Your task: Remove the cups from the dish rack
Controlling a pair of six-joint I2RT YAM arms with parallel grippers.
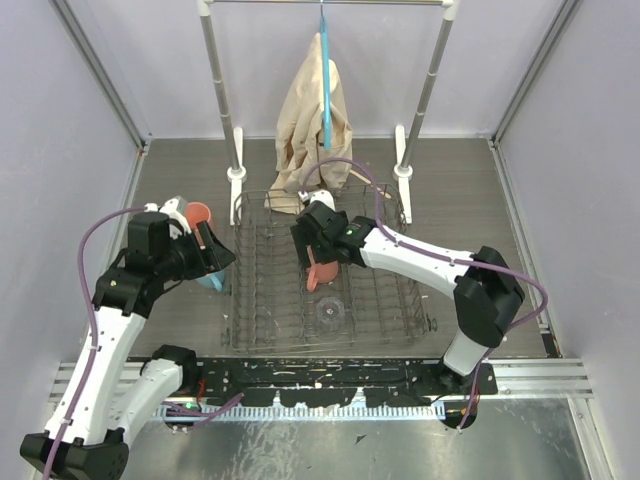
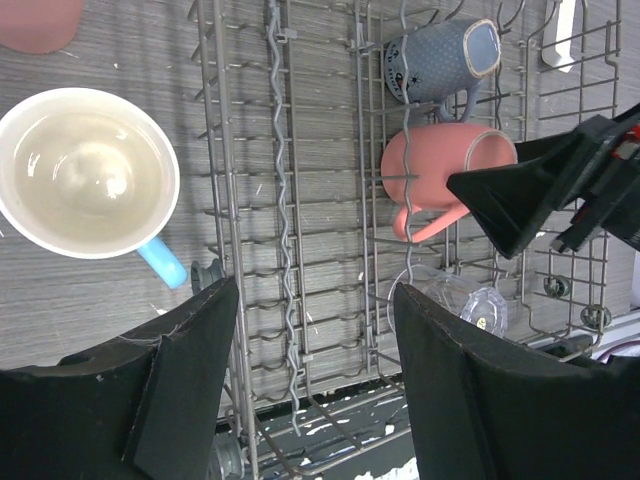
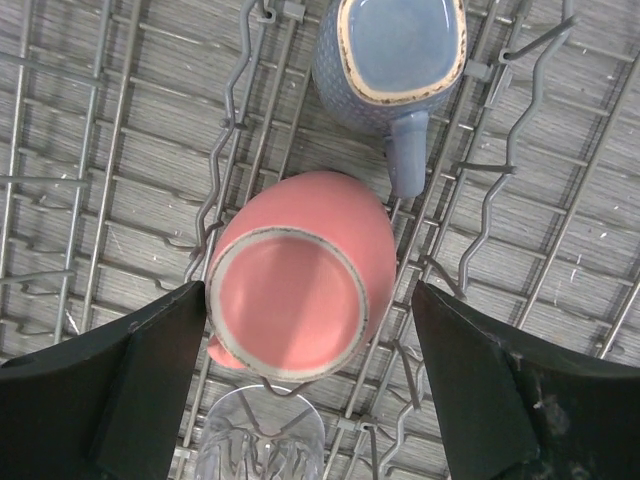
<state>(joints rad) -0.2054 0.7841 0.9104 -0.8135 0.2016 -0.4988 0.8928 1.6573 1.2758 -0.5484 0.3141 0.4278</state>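
The dark wire dish rack [image 1: 390,290] holds a salmon-pink mug [image 3: 310,250] lying on its side, a grey-blue mug [image 3: 395,50] beyond it and a clear glass [image 3: 262,440] nearer me. My right gripper [image 3: 310,385] is open, one finger on each side of the pink mug's rim, not touching it; it also shows in the top view [image 1: 322,258]. My left gripper [image 2: 315,400] is open and empty over the rack's left edge [image 2: 225,200]. A light blue mug [image 2: 88,172] and a second pink mug [image 2: 38,22] stand on the table left of the rack. No pale yellow mug shows.
A silver clothes rail [image 1: 222,90] with a beige cloth [image 1: 315,110] stands behind the rack. Purple walls close in the table on both sides. My right gripper's finger [image 2: 530,190] reaches into the left wrist view beside the pink mug in the rack [image 2: 440,165].
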